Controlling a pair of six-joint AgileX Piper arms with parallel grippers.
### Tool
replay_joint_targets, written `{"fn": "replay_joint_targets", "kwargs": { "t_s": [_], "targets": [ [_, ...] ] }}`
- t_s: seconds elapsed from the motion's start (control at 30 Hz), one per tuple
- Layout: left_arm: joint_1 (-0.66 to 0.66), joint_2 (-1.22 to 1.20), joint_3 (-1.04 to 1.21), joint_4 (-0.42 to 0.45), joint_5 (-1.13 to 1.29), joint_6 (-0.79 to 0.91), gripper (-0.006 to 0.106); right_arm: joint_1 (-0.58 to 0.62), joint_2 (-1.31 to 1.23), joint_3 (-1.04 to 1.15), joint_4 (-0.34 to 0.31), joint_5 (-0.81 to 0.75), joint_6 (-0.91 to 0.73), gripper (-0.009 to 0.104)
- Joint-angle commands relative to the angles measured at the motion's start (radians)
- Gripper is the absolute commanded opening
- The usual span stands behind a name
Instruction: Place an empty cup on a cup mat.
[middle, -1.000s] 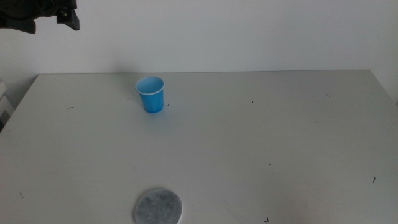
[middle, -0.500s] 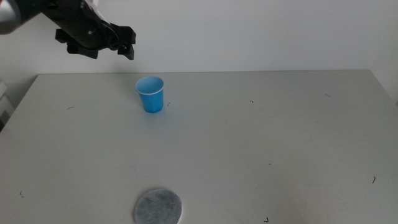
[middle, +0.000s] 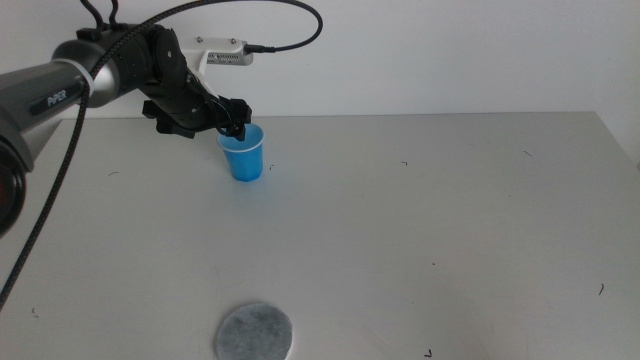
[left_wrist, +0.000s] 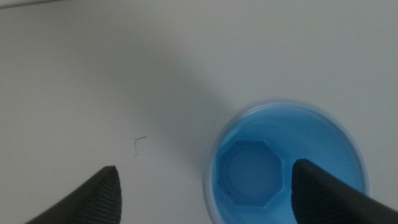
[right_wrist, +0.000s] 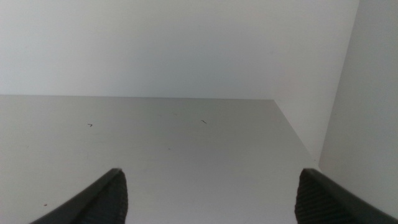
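The blue cup (middle: 243, 153) stands upright and empty at the back left of the grey table (middle: 420, 220). My left gripper (middle: 236, 121) comes in from the left and hovers right at the cup's rim on its far-left side, jaws open. In the left wrist view I look down into the cup (left_wrist: 283, 165); one jaw is over the cup's mouth and the other over bare table, with the left gripper (left_wrist: 205, 186) centred near the rim. The grey cup mat (middle: 255, 332) lies flat at the front edge. My right gripper (right_wrist: 211, 193) is open, out of the middle view.
A white wall runs behind the table's far edge. A white box with a black cable (middle: 225, 52) sits on the left arm's wrist. Small dark marks dot the table. In the right wrist view, the table's far right corner (right_wrist: 273, 102) meets the wall.
My left arm has swung in from the upper left and come down to the cup's rim. The cup and the mat have not moved.
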Motion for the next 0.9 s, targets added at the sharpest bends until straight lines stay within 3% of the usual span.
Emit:
{"fn": "replay_joint_targets", "kwargs": {
  "t_s": [0.0, 0.17, 0.27, 0.37, 0.57, 0.87],
  "targets": [
    [-0.006, -0.042, -0.033, -0.016, -0.07, 0.0, 0.105, 0.002, -0.026, -0.008, -0.014, -0.074, -0.005, 0.094],
    [-0.006, -0.005, -0.03, -0.044, -0.111, 0.0, 0.103, 0.002, -0.026, -0.008, -0.014, -0.074, -0.005, 0.094],
    [-0.006, 0.005, -0.029, -0.043, -0.132, 0.0, 0.091, 0.002, -0.026, -0.008, -0.014, -0.074, -0.005, 0.094],
    [-0.006, 0.007, -0.029, -0.043, -0.155, 0.0, 0.068, 0.002, -0.026, -0.008, -0.014, -0.074, -0.005, 0.094],
    [-0.007, 0.007, -0.029, -0.076, -0.168, 0.0, 0.004, 0.002, -0.026, -0.008, -0.014, -0.074, -0.005, 0.094],
    [-0.007, -0.05, -0.029, -0.119, -0.123, 0.0, 0.0, 0.002, -0.026, -0.008, -0.014, -0.074, -0.005, 0.094]
  ]
}}
